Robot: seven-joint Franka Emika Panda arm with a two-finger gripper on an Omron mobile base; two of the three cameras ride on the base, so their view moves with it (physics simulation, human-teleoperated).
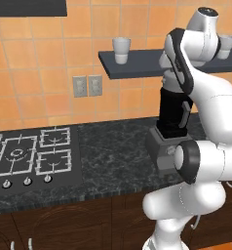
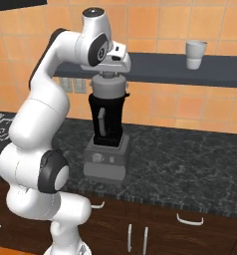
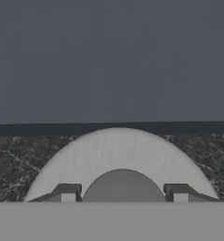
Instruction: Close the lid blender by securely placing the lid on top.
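The blender [image 2: 108, 124] is a tall black jar with a grey side handle on a boxy dark grey base [image 2: 106, 162], and it stands on the dark stone counter; it also appears as the blender [image 1: 173, 113] partly behind my arm. The round grey lid [image 2: 109, 89] sits right at the jar's mouth, level. My gripper [image 2: 110, 78] points straight down from above and is shut on the lid. In the hand view the lid [image 3: 118, 150] spreads out below my gripper [image 3: 122, 192], whose fingertips [image 3: 67, 192] flank its raised centre. Whether the lid is fully seated I cannot tell.
A dark wall shelf [image 2: 190, 69] runs just behind and above the blender, with a white cup [image 2: 195, 54] on it and another white cup [image 1: 121, 50] further left. A gas hob [image 1: 30, 154] lies on the counter's left. Wall sockets [image 1: 87, 85] sit on the tiles.
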